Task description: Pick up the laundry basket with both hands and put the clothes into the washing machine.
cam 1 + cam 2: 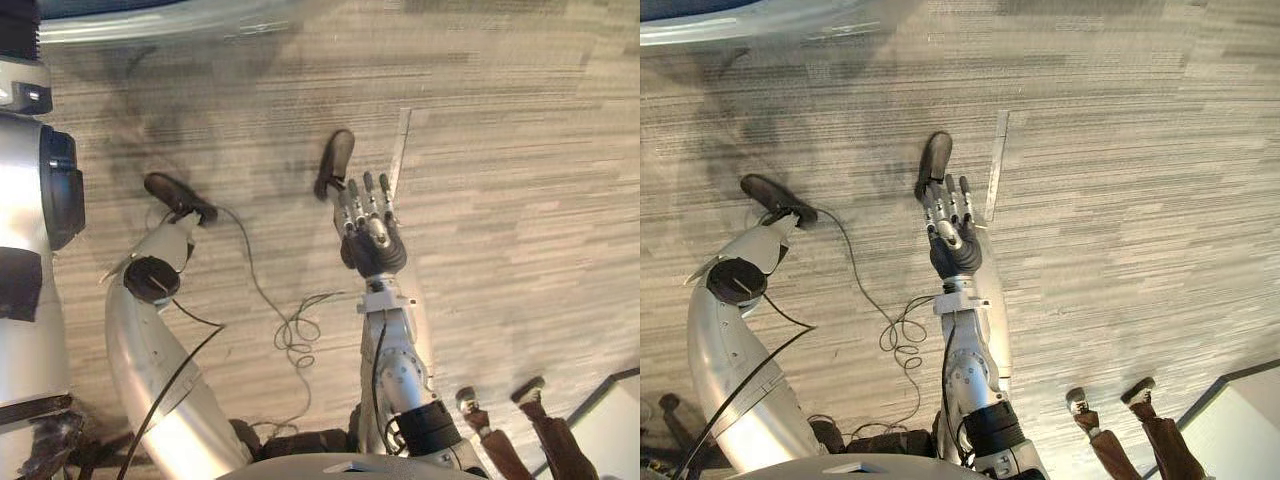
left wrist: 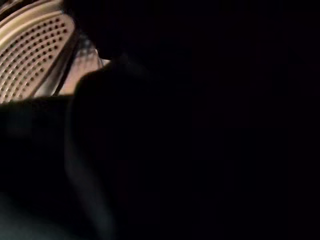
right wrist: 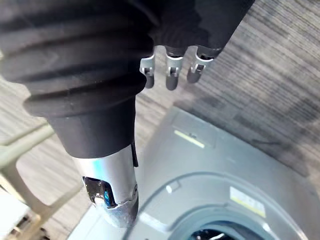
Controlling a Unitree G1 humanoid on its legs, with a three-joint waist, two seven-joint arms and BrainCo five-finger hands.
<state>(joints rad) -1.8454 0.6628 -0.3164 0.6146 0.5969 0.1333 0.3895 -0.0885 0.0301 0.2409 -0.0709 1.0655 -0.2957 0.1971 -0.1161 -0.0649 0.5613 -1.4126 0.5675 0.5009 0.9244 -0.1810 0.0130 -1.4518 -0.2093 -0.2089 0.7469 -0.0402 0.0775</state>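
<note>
My right hand [image 1: 372, 240] hangs open and empty; I cannot read my left hand [image 2: 165, 150], dark beside the washer drum [image 2: 35, 55]; clothes could spill.

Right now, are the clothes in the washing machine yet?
Done: unsure. The left wrist view sits close to the washing machine's holed drum, past something dark, so that arm seems to reach inside. In hand: nothing in the right hand, open above the floor. Left: I cannot tell whether the clothes are in.
</note>
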